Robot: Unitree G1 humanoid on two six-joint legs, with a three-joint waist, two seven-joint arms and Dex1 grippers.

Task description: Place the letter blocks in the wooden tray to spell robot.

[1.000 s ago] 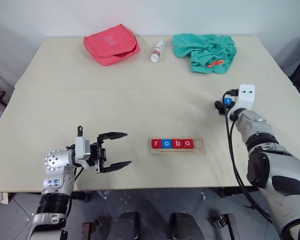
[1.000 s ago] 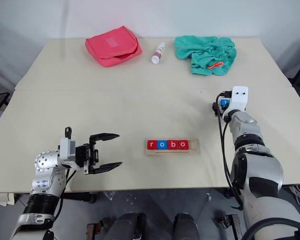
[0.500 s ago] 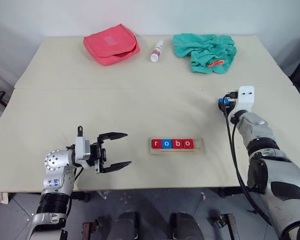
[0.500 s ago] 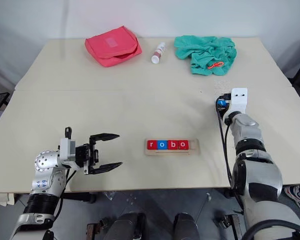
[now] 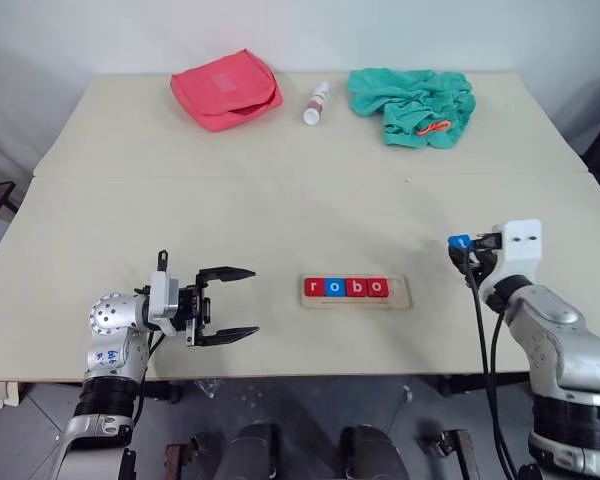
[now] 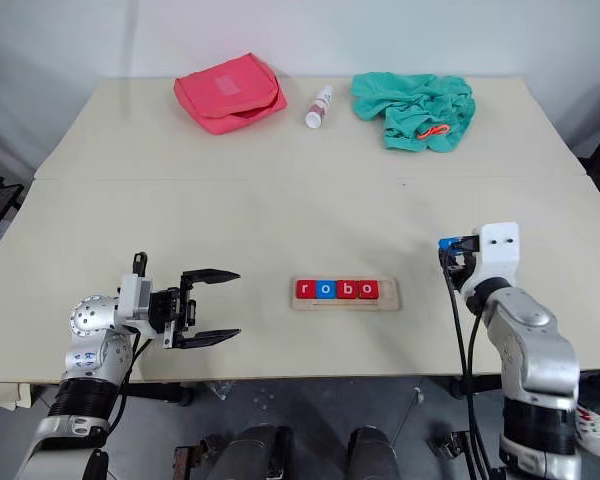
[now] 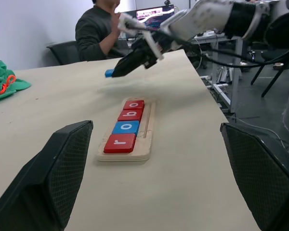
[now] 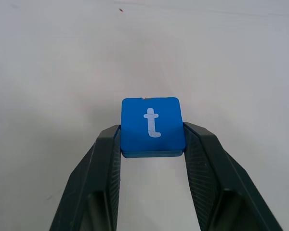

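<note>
Tray [image 5: 400, 290] reads "robo"; right hand [image 8: 152, 139] clamps blue "t" block [image 8: 151, 126]; left hand [image 5: 233, 303] agape.

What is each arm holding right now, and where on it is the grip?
The right gripper pinches the blue t block by two opposite side edges, letter face showing. The left gripper holds nothing; its jaws stand open.

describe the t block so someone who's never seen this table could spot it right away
Start at the wooden tray near the table's front edge, then look to the robot's right. There the right pincer holds a small blue block above the table. It bears a white t and is the one block outside the tray.
</note>
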